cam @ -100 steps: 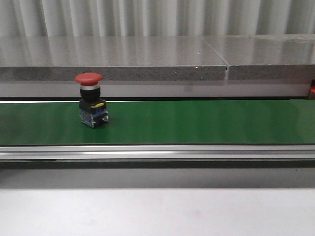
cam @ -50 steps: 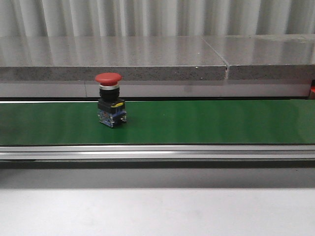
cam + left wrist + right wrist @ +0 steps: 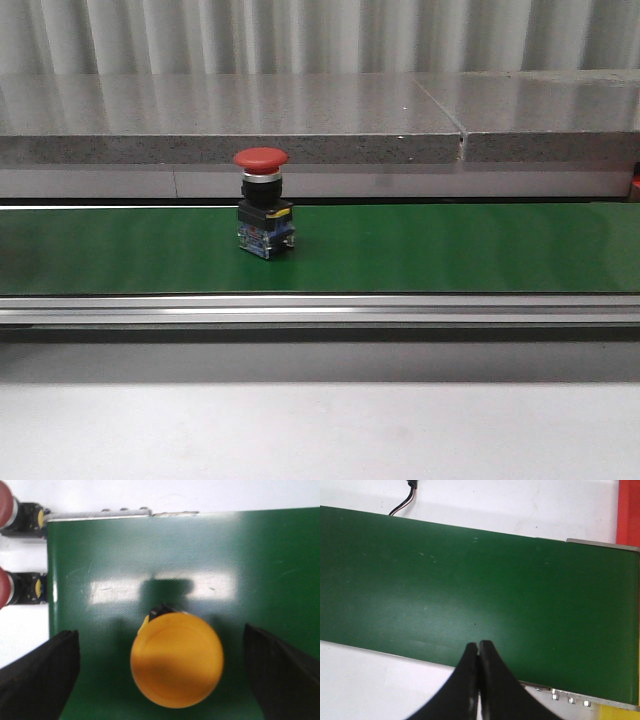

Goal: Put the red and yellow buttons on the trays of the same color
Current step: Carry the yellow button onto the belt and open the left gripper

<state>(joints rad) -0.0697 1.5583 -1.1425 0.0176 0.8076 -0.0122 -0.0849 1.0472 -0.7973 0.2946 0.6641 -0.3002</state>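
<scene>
Front view: one red button is seen upright on the green belt. Only the left wrist view shows one yellow button between spread left fingers — plus two more red ones off-belt. Right fingers are pressed together, empty.

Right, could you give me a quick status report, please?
Left gripper open over yellow button on belt. Right gripper shut, empty. Red button upright on belt, nothing blocking.
</scene>
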